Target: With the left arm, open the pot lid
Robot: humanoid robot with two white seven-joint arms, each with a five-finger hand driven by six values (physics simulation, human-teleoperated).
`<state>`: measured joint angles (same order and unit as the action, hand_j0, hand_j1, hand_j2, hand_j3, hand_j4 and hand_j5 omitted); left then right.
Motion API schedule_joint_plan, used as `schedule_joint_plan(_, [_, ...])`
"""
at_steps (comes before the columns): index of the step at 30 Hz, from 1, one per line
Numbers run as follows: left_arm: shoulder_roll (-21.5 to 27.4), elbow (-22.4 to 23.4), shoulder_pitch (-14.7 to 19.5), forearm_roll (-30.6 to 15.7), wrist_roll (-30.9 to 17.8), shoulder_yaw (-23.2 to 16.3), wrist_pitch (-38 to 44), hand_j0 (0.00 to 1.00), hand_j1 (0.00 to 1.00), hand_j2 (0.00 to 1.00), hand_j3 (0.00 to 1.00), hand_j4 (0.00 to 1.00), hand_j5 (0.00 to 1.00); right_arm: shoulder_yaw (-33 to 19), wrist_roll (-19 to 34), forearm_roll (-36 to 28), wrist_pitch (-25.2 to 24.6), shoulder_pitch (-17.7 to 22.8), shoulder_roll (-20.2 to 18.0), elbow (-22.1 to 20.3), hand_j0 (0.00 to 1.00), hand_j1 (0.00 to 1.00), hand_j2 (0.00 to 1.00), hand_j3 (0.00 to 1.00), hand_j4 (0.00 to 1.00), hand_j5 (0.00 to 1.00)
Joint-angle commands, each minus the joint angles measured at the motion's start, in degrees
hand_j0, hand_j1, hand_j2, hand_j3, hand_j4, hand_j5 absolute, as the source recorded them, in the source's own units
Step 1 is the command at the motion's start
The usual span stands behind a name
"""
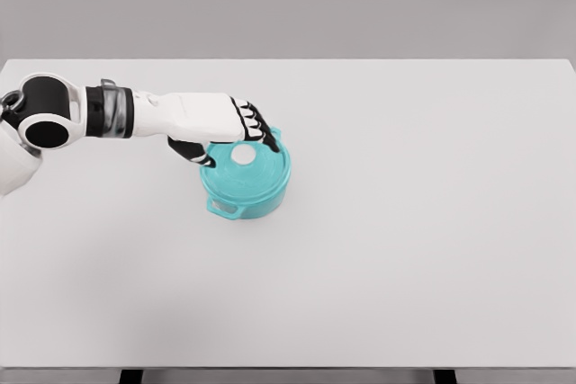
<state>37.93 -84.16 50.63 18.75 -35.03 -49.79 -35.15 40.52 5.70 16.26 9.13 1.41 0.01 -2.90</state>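
Left hand [236, 125] of mine hovers over the teal pot [246, 184] left of the table's [432, 222] middle, fingers reaching past the white knob [243, 156] but gripping nothing; I judge the reach nearly finished, needing closure, then a straight lift of the lid [256, 173].
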Motion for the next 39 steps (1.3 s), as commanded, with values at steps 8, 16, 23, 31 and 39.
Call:
schedule_joint_plan(8, [-1.01,0.05,0.09,1.20,0.03,-1.01,0.15,0.75,0.75,0.75,0.75,0.75,0.75,0.00,0.01,0.00,0.01,0.00,-0.01,0.00,1.00,1.00,1.00,1.00,1.00,1.00])
schedule_joint_plan(16, [-1.27,0.05,0.09,1.46,0.03,-1.54,0.15,0.75,0.75,0.75,0.75,0.75,0.75,0.00,0.01,0.00,0.01,0.00,-0.01,0.00,1.00,1.00,1.00,1.00,1.00,1.00])
schedule_joint_plan(23, [-1.27,0.05,-0.09,1.46,0.03,-1.54,0.15,0.75,0.75,0.75,0.75,0.75,0.75,0.00,0.01,0.00,0.01,0.00,-0.01,0.00,1.00,1.00,1.00,1.00,1.00,1.00])
schedule_joint_plan(31, [-1.36,0.14,0.00,2.96,0.03,-2.06,0.15,0.70,0.70,0.70,0.70,0.70,0.70,0.00,0.01,0.00,0.01,0.00,-0.01,0.00,1.00,1.00,1.00,1.00,1.00,1.00])
schedule_joint_plan(39, [-1.63,0.14,0.00,3.13,0.03,-2.06,0.15,0.56,0.56,0.56,0.56,0.56,0.56,0.00,0.01,0.00,0.01,0.00,-0.01,0.00,1.00,1.00,1.00,1.00,1.00,1.00])
